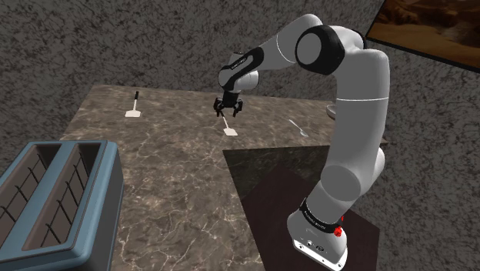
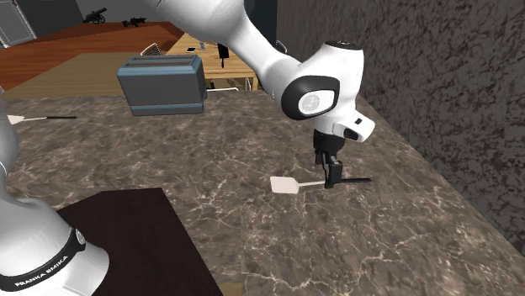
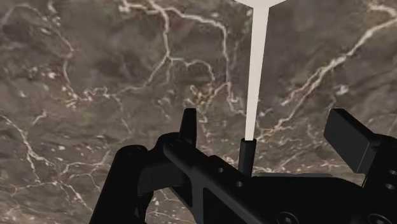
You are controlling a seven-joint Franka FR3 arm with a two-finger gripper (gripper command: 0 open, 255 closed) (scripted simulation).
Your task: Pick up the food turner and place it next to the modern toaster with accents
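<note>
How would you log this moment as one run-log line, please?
phase: pre-grasp | food turner: flat on counter | gripper: open, astride its handle, not touching | blue toaster: apart, turner not beside it

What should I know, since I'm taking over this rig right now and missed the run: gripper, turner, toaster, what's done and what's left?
Gripper: open, low over the counter, one finger on each side of the food turner's dark handle, not clasping it.
Food turner: lying flat on the counter, white blade, not lifted.
Toaster: blue-grey, two slots, well away from the turner.
Done: gripper lined up on the handle.
Left: close, lift, carry over, set down beside the toaster.
Note: a second turner lies elsewhere on the counter.
</note>
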